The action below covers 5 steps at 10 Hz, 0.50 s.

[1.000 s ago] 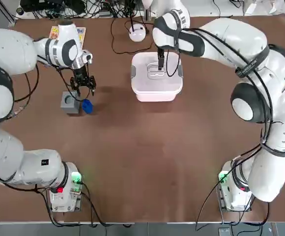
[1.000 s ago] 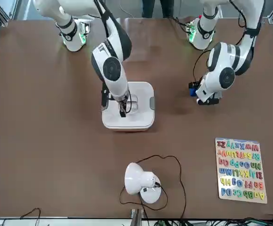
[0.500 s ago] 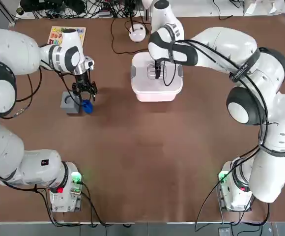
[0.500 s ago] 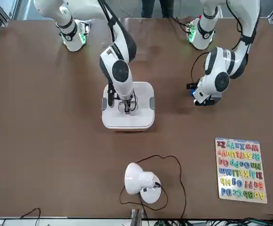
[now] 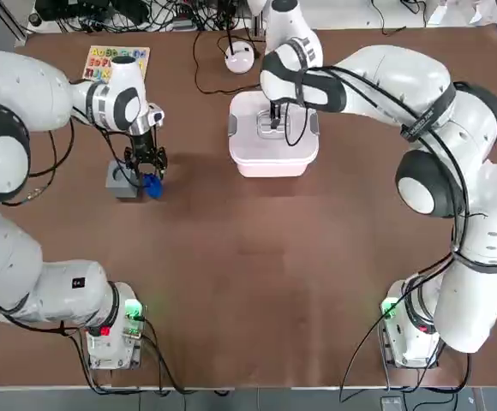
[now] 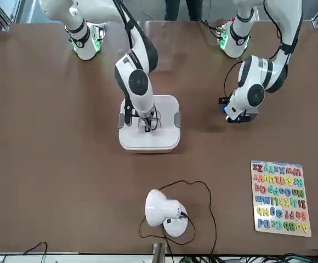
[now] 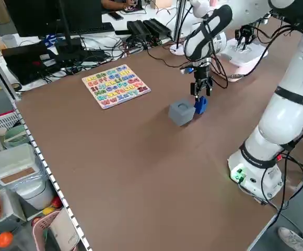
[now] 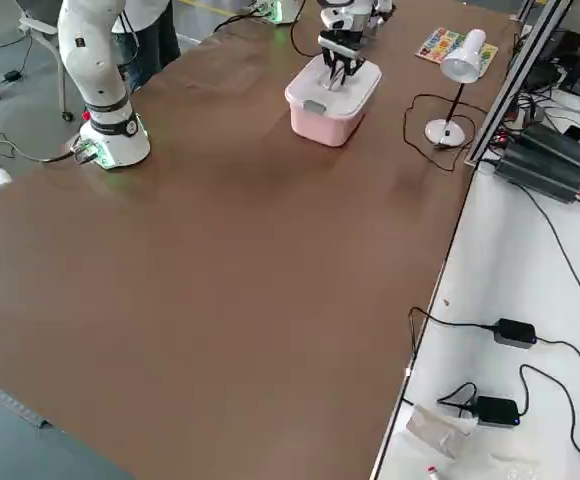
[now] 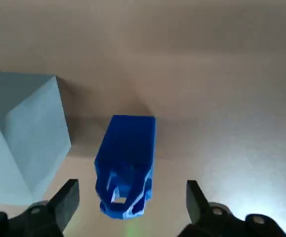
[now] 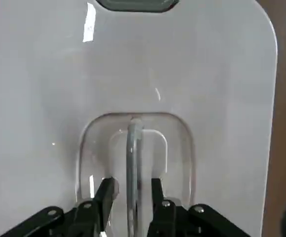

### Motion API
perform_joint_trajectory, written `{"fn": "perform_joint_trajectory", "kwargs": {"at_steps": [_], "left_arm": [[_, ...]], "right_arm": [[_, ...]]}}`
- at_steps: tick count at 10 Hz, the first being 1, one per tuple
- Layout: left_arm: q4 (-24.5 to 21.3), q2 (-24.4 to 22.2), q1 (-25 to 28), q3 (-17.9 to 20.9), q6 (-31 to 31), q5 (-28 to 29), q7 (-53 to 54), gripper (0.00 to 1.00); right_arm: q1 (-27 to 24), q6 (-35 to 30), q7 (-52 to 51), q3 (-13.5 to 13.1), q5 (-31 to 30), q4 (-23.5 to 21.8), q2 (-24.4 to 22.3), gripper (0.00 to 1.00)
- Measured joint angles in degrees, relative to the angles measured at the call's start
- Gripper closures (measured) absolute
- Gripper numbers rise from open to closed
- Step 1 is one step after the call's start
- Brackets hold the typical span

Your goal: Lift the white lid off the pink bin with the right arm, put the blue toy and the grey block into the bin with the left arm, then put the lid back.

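Now right gripper (image 10: pixel 135 190) over bin (image 8: pixel 319 127), jaws either side of lid (image 10: pixel 222 118) handle (image 10: pixel 133 173), gap left, nothing gripped. Lid on bin; handle looks stiff, slick: I'd pinch mid-bar. Left gripper (image 9: pixel 133 202) parted, empty, above toy (image 9: pixel 126 163), robot's side of bin's left.

Table (image 5: pixel 231 257) evenly lit in top & front views, w/ soft, faint shadows. Pale glare is thrown on the table in left wrist view, lower R; shadow is cast behind block (image 9: pixel 29 138) & toy (image 9: pixel 125 163). Small bright reflections are seen on lid (image 10: pixel 222 98) in right wrist view. Green glow is given off at both arm bases; block & toy shown fairly sharp in left wrist view.
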Motion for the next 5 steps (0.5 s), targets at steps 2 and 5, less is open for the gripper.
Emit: {"fn": "perform_joint_trajectory", "kwargs": {"at_steps": [2,5], "left_arm": [[-0.2,1.3,-0.2,0.0,0.8,0.6,-0.9,0.13],[-0.3,1.8,-0.2,0.0,0.8,2.0,-1.4,0.42]], "right_arm": [[0.0,-0.3,0.0,0.1,0.0,0.0,-0.4,0.65],[0.2,-1.0,-0.1,0.1,0.0,0.0,-1.0,0.93]]}}
